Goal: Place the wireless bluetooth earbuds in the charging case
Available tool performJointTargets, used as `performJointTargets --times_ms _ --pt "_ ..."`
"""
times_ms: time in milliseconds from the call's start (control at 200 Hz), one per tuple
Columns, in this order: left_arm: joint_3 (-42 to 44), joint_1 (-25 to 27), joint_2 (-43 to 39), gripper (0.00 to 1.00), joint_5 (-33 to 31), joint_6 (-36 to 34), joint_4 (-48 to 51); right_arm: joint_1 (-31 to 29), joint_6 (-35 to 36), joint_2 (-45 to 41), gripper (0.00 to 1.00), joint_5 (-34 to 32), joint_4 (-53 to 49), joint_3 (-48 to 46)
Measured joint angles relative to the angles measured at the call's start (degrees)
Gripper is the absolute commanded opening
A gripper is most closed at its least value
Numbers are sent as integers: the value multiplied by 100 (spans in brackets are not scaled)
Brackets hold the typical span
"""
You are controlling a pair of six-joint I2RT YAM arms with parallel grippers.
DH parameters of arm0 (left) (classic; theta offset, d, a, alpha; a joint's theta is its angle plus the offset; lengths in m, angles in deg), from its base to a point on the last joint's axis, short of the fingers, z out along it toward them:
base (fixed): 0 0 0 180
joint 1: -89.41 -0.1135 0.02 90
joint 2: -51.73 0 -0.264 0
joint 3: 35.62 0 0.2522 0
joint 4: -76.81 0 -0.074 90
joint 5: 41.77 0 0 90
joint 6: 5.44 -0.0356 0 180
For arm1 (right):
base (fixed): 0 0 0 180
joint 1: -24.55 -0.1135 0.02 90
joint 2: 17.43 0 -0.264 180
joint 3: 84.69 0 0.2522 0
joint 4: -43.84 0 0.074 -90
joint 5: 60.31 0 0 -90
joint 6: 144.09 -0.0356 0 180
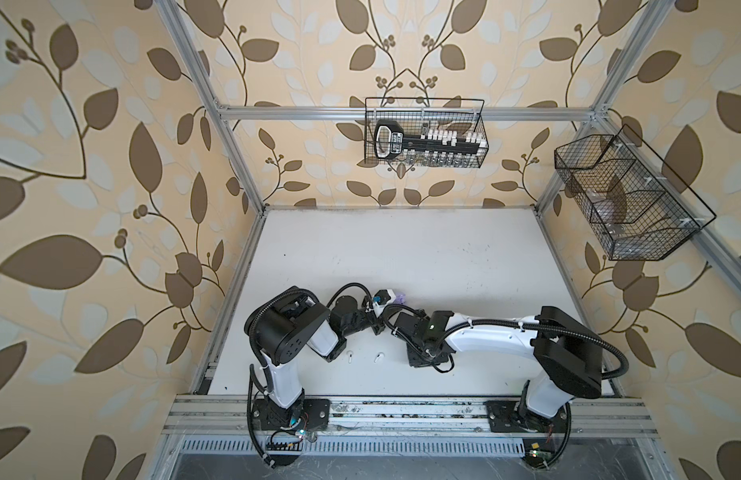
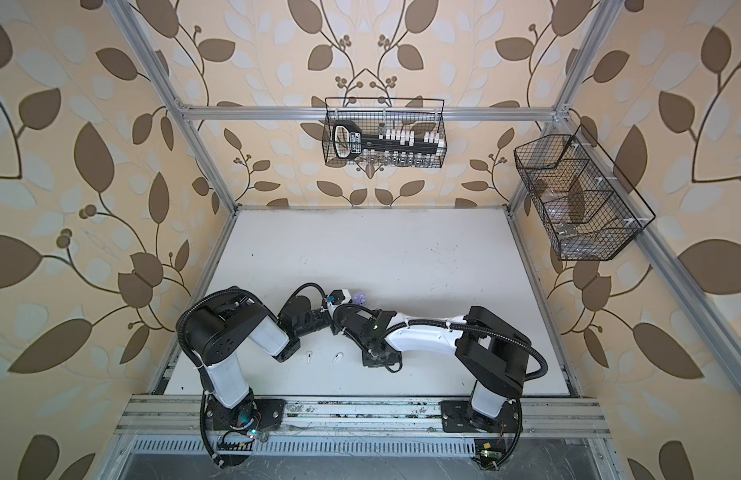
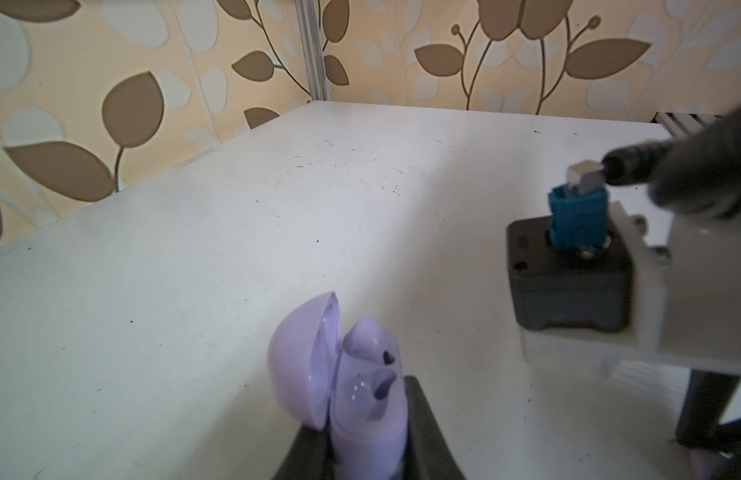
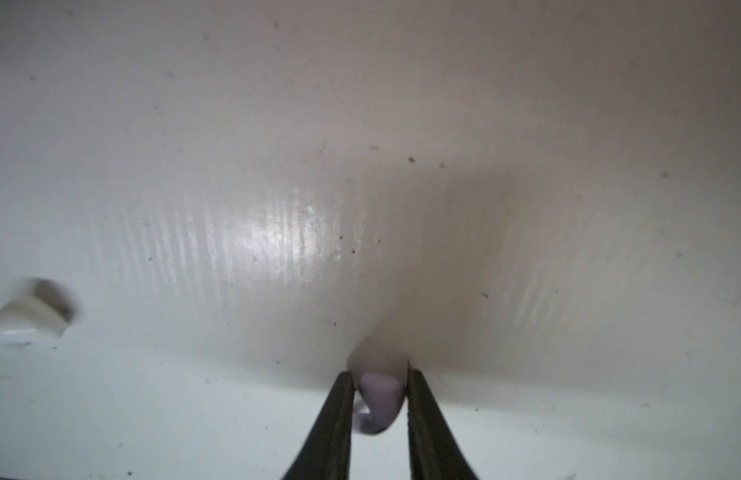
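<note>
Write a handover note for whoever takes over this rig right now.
Left claw: shut on the open lavender case.
Right claw: shut on one lavender earbud.
Two white earbuds lie on the table, between the arms.
Done: the other lavender earbud looks seated in the case.
Left: seat the held one, then the white pair; no white case in view.

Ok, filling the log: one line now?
left gripper: holds open lavender case | right gripper: holds lavender earbud | white earbuds: tabletop
</note>
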Motion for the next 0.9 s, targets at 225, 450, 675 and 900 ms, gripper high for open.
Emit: performJointTargets --times_ms 225,450,675,900 --pt "0 0 0 8 0 0 0 0 35 107 25 -2 9 122" --pt "0 0 0 8 0 -2 0 -24 96 195 25 -33 -111 219" --pt "2 0 0 8 0 -2 0 -59 205 225 25 -120 -286 264" --pt "0 0 0 8 0 -2 0 -74 262 254 24 -138 -372 295"
